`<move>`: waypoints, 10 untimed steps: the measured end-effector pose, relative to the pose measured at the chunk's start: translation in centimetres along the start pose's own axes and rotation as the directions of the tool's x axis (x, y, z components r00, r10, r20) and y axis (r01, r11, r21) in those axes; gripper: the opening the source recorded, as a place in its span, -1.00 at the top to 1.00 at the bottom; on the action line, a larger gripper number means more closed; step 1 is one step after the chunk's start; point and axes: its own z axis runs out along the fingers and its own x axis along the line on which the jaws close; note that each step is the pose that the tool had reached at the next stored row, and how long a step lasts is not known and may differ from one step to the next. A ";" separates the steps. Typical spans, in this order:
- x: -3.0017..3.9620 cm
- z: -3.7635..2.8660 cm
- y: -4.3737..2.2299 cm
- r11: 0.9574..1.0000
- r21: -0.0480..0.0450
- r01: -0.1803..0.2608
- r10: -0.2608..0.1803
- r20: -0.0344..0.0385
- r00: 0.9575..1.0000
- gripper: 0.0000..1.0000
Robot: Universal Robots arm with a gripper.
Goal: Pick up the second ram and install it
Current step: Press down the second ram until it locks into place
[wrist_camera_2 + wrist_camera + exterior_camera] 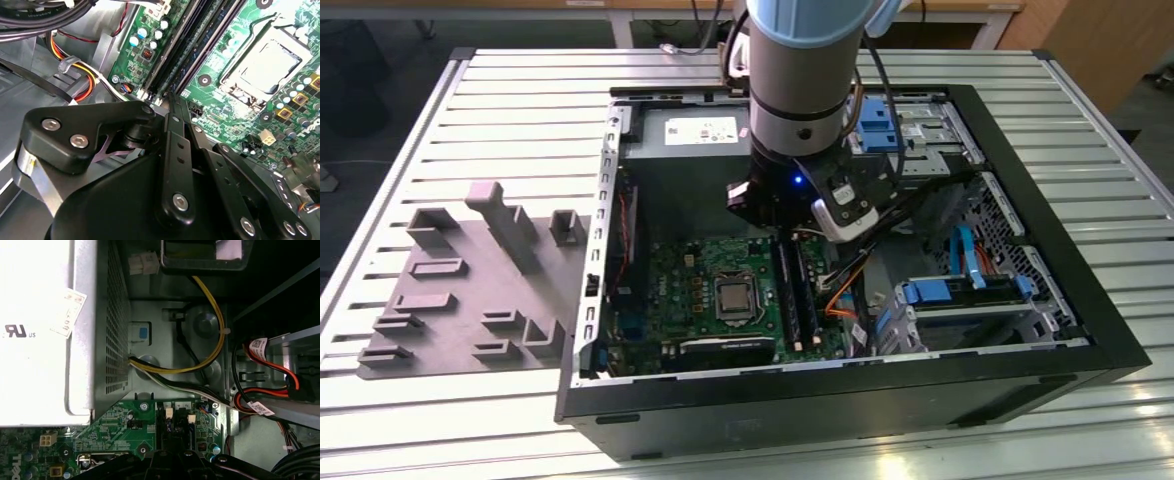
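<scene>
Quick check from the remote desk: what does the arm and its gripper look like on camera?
The arm is a silver-grey cylinder with a light blue joint cap at the top, and black cables run down beside it. A small blue light glows near the wrist. The gripper is matte black, built of flat linkage bars joined by silver screws.

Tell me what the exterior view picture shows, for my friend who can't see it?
A robot arm reaches down into an open computer case on a slatted metal table, its gripper just above the green motherboard. A grey holder tray sits at the exterior view's left.
</scene>
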 end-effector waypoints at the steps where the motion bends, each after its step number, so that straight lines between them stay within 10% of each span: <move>1: 0.01 0.01 0.06 1.000 0.000 0.000 0.000 0.000 1.000 0.79; 10: 0.02 0.10 0.34 1.000 0.001 -0.001 0.001 0.000 1.000 0.79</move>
